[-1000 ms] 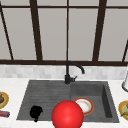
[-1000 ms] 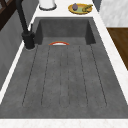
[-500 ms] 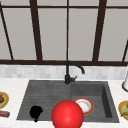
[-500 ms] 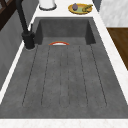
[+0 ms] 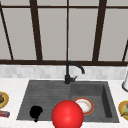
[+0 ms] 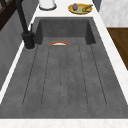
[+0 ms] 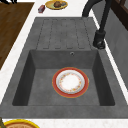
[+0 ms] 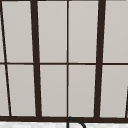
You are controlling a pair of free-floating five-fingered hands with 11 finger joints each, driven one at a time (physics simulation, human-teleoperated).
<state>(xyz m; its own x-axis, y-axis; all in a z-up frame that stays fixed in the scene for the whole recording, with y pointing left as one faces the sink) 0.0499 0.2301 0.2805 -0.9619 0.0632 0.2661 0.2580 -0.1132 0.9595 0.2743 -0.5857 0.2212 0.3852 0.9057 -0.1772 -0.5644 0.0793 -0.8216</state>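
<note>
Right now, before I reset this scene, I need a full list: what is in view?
Sink: one, dark grey, basin on the right, ribbed draining board on the left.
Counter: one, white, around the sink.
Tap: one, black, behind the sink's middle.
Rimmed plate: one, white with a red rim, on the basin floor.
Ball: one, red, before the sink's front edge.
Left plate: one, yellow, brown food on it, counter left of the sink.
Small item: one, red, beside the left plate.
Right plate: one, yellow, food on it, counter right of the sink.
Container: one, white, right rear counter.
Window: one, dark frame, behind the sink.
Left hand: one, black, at the draining board's front left.
</note>
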